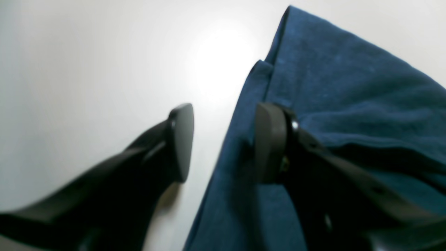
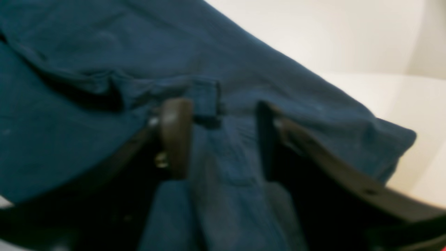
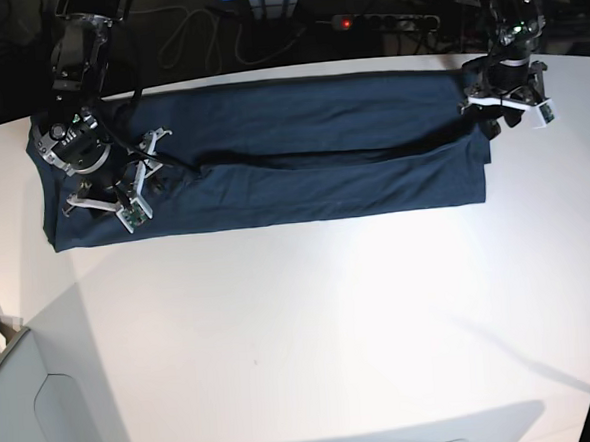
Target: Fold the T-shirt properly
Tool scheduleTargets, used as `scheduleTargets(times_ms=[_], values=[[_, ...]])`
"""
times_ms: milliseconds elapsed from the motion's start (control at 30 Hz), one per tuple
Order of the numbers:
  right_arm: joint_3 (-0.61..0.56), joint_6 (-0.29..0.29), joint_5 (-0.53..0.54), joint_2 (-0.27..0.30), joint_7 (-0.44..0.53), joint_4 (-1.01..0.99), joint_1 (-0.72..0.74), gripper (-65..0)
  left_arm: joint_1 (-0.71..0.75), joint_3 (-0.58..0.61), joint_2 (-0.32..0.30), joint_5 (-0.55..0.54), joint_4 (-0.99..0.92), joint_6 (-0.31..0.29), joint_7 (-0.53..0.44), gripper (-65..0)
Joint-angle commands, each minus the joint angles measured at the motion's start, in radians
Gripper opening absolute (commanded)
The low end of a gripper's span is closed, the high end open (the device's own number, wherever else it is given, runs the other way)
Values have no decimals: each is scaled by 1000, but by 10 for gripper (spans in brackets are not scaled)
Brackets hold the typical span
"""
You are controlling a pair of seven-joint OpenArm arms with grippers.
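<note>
Left gripper [image 1: 223,143] spread, one finger [image 1: 270,143] on the T-shirt [image 1: 348,90] edge; right gripper [image 2: 223,139] spread over the cloth, gripping nothing.

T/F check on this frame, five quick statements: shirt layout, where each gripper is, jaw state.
1. The T-shirt lies as a long band across the table. True.
2. The left gripper is over the shirt's middle. False: it sits at an end edge, one finger over bare table.
3. Left jaws stand apart. True.
4. The right gripper hovers over bare table. False: cloth lies beneath it.
5. The shirt is red. False: dark blue.
</note>
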Motion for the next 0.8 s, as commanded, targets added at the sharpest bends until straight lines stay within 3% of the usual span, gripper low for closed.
scheduleTargets(times_ms=[0,133,567,633,767], values=[[1,19,13,5,12,10,29,-262,2,-5,-10,-6,18,-1,-22,-370],[-3,19,13,9,15,-41,55,-171,2,-5,-10,-6,18,-1,-22,-370],[-2,19,11,9,10,-198,95,-177,2,-33,-3,-6,18,-1,-22,-370],[-5,19,13,9,10,-193,92,-220,-2,-47,-1,-6,18,-1,-18,-370],[-5,19,14,6,10,-191,79,-381,-5,-53,-3,-6,17,-1,-18,-370]])
